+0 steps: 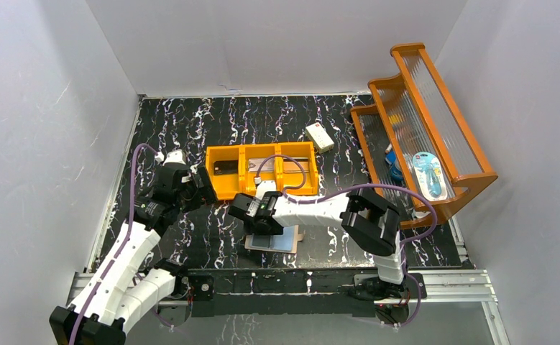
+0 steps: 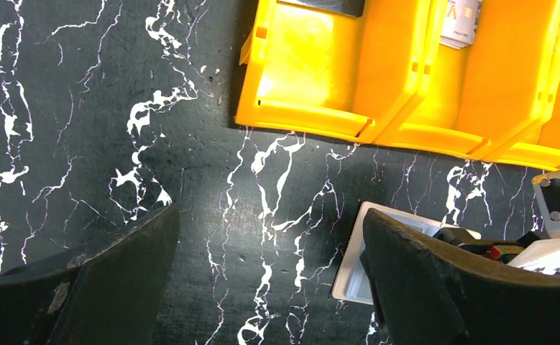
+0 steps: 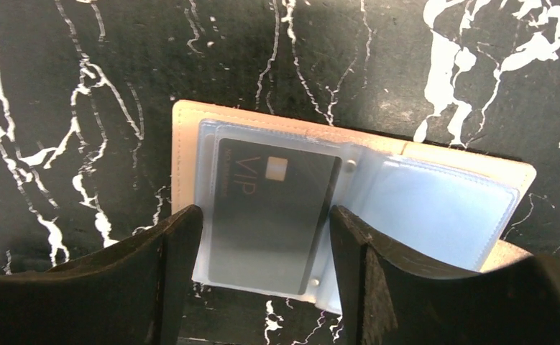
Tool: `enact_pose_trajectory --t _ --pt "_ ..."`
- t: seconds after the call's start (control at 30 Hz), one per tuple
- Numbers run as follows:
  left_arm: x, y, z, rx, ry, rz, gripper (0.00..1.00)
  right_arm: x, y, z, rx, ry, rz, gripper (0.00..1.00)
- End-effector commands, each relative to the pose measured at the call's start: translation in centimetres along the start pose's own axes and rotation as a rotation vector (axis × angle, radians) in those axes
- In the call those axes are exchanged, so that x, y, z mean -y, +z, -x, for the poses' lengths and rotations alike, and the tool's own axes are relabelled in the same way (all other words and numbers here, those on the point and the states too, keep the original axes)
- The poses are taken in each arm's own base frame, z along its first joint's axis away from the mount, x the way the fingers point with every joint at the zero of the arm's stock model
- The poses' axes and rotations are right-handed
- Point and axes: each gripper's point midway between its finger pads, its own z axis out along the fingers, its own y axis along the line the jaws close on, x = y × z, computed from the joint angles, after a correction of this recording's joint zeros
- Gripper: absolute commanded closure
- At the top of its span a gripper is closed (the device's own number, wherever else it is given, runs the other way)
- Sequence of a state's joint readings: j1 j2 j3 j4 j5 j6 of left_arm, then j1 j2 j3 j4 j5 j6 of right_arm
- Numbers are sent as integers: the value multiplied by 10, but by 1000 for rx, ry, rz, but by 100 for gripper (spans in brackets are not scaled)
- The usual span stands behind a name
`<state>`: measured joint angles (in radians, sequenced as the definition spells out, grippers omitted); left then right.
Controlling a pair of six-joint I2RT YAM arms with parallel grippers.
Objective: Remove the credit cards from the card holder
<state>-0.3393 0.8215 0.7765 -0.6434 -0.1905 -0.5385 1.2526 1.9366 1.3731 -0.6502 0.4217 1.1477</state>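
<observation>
Card holder (image 3: 442, 208) lies spread open and flat on the bench (image 1: 190, 122), close to the near edge and about midway along it, with its pale blue pockets facing up. A black card (image 3: 273, 208) marked VIP sits inside the pocket on the side nearer the bench's left edge. The right fingers (image 3: 169, 280) stand well apart directly over that pocket, one tip at each long side of the card, and grip nothing. Whether the tips touch the plastic cannot be told.

The left fingers (image 2: 104, 287) are spread as wide as they go and hold nothing. They hang above bare bench just in front of the left end of an orange bin (image 1: 237, 188), to the left of the card holder.

The bin stands just beyond the card holder, toward the far edge. A dark card (image 1: 225, 168) lies in its left compartment and a white printed card (image 2: 460, 21) in the next one. A purple cable (image 1: 291, 162) from the right arm loops over the bin. A white box (image 1: 320, 136) lies farther back, and a wooden rack (image 1: 435, 93) stands along the right edge.
</observation>
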Motion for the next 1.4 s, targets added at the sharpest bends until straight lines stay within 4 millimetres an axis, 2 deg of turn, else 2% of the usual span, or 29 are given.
enact_pose_trajectory --t 0.0,0.23,0.37,0.6,0.77,0.83,0.9,1.17,1.37 --pt "-6 0 2 20 0 24 2 10 0 0 10 -39 -67 30" --pt "-7 1 1 15 0 28 2 16 6 -8 -5 -29 -77 33" --pt "-6 2 0 8 2 26 2 9 5 -10 -7 -17 -8 33" --pt "-5 3 -2 -1 6 23 2 -4 -15 4 35 23 127 25" --pt "-4 3 -2 -5 7 18 2 4 -23 10 52 55 127 27" --pt "-4 4 -3 -8 8 16 2 10 -21 9 45 63 113 30" --pt "-3 4 -3 -11 9 14 2 11 -20 7 38 60 108 28" --pt "-4 3 -3 -7 10 16 2 0 -9 1 -7 -6 74 24" --pt "-7 2 -1 5 5 30 2 8 0 -3 -14 -19 -2 26"
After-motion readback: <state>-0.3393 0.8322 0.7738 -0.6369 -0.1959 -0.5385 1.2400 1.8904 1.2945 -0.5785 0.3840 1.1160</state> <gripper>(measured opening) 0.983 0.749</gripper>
